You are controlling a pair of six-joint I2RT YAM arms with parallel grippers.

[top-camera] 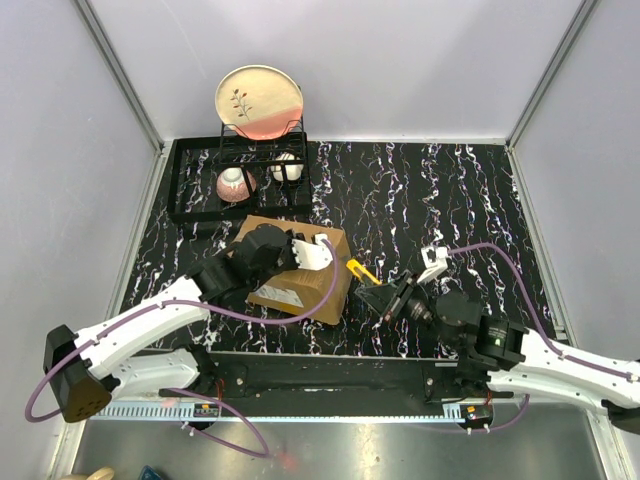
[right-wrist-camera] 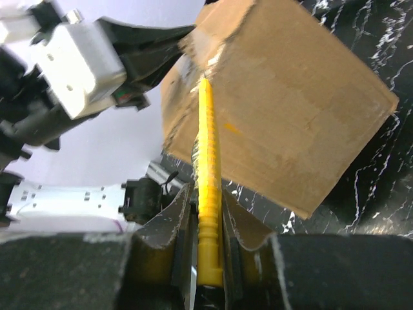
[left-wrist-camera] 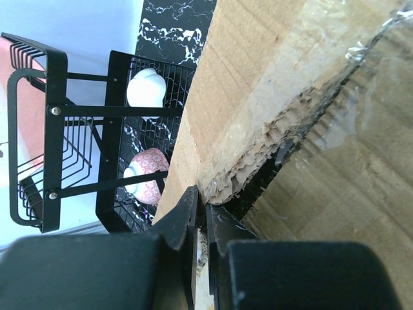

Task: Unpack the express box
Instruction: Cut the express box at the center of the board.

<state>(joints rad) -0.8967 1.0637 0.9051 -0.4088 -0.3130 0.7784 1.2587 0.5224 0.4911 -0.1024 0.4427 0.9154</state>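
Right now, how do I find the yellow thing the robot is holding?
Look at the black marbled table, then the brown box on it. Right of the box, the right gripper holds a thin yellow stick, the only yellow thing there.

Black white-veined marble tabletop (top-camera: 450, 190), pale lilac walls (top-camera: 400, 60), aluminium corner posts (top-camera: 119, 70)

White left arm (top-camera: 140, 325) and right arm (top-camera: 572, 366) have black joints and trailing purple cables (top-camera: 262, 320).

dish rack (top-camera: 190, 180) close behind express box (top-camera: 300, 285)
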